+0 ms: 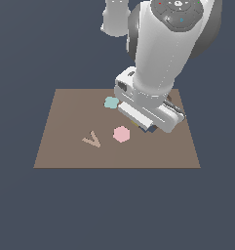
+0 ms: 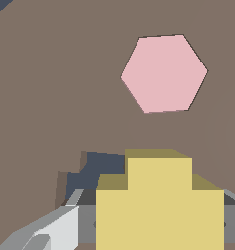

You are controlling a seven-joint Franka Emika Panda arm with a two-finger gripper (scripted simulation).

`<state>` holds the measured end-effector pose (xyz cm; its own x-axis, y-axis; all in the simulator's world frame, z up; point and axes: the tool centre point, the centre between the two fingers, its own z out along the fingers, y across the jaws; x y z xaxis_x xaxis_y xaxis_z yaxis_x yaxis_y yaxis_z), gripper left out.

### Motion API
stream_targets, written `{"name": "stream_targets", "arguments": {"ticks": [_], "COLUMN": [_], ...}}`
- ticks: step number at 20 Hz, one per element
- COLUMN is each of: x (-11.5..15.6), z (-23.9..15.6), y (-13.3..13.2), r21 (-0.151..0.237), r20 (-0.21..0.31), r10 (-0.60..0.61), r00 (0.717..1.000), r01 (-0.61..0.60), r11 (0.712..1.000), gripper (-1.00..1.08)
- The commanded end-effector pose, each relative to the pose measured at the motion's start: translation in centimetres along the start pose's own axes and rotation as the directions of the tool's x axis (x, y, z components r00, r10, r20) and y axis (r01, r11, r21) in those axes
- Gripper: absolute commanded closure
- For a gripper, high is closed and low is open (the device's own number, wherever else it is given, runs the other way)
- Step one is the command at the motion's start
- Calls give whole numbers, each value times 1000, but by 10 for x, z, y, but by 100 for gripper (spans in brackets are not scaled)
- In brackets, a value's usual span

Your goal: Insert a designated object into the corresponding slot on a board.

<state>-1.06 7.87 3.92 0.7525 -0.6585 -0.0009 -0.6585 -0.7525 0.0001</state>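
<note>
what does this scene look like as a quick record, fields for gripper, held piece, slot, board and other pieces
gripper: low over the board, gripper shut on the yellow cross piece
yellow cross piece: held between the fingers, partly over the slot, not seated yet
slot: dark navy cutout, showing beside and beneath the piece
board: flat brown rectangle
pink hexagon: flat on the board, near the gripper, untouched
teal flower piece: on the board beside the arm
tan V shape: on the board towards the exterior view's left

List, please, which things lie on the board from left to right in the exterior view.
Tan V-shaped piece → teal flower-shaped piece → pink hexagon → the arm's tool, low over the board.
</note>
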Motion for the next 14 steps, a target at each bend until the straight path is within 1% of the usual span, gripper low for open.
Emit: {"name": "stream_targets", "arguments": {"ticks": [1,8,14], "x": [-2,-6,-6], "z": [-1,-2,-1], "y": [-11,-29,-31], "r21": [0,0,0], "r20": [0,0,0], "r10": [32,81,85], "r00": [999,997,996], "r01": [-32,-81,-85], "r11": [999,997,996], "gripper": [108,108,108]}}
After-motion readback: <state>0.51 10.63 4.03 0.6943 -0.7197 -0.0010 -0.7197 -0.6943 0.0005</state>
